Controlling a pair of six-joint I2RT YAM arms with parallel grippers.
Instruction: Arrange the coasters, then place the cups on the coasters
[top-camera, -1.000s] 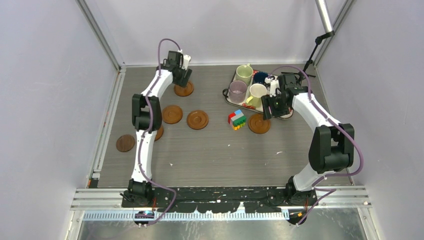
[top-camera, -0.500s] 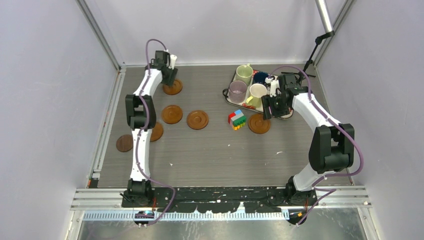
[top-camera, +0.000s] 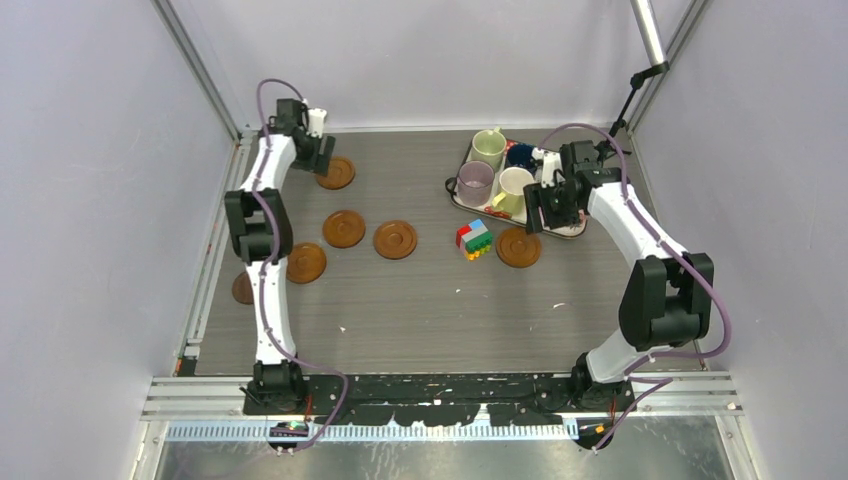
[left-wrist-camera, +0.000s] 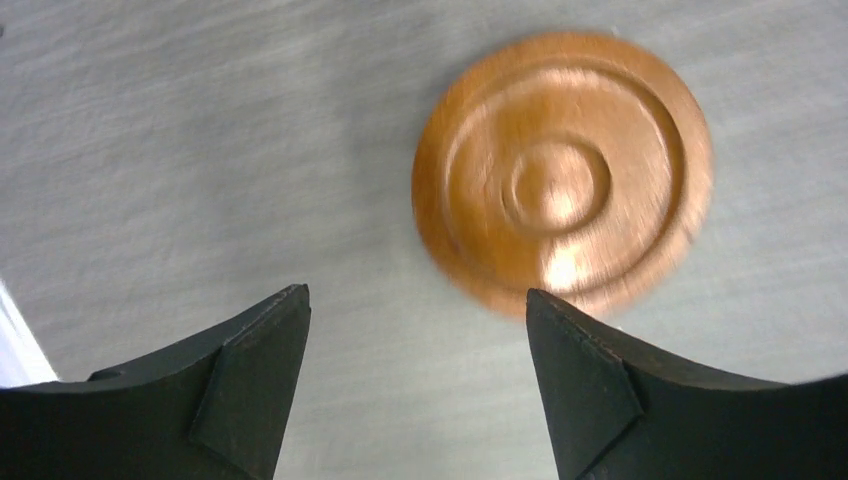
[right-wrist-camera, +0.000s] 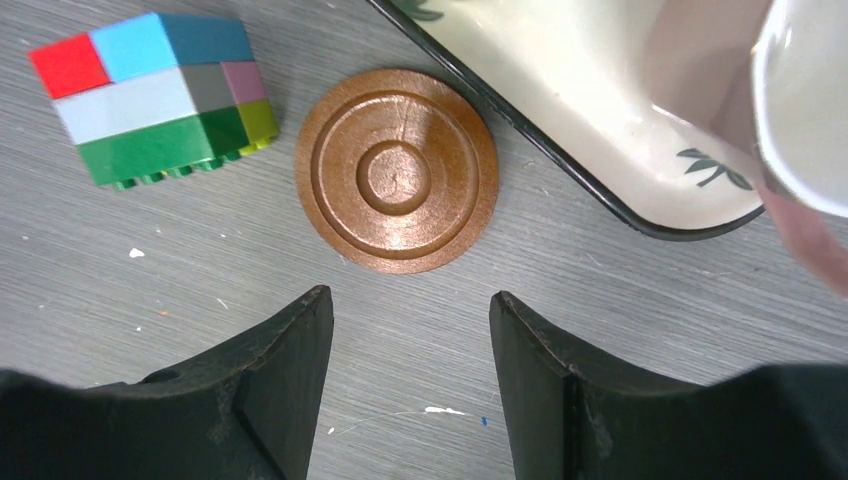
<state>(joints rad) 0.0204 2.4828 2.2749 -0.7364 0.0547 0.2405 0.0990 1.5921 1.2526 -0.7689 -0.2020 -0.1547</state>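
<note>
My left gripper is open and empty, hovering just short of a brown coaster at the back left. More coasters lie at the left, and a darker one is half hidden by the left arm. My right gripper is open over bare table, just short of another coaster. On the tray stand the light green, dark blue, mauve and pale yellow cups. A pinkish cup shows at the right wrist view's edge.
A multicoloured block toy sits just left of the right-hand coaster. The tray's rim runs close beside that coaster. Walls enclose the table at the back and on both sides.
The left arm swung left along the back, sliding its coaster leftward, then opened and let it go. The right arm has hardly moved.
</note>
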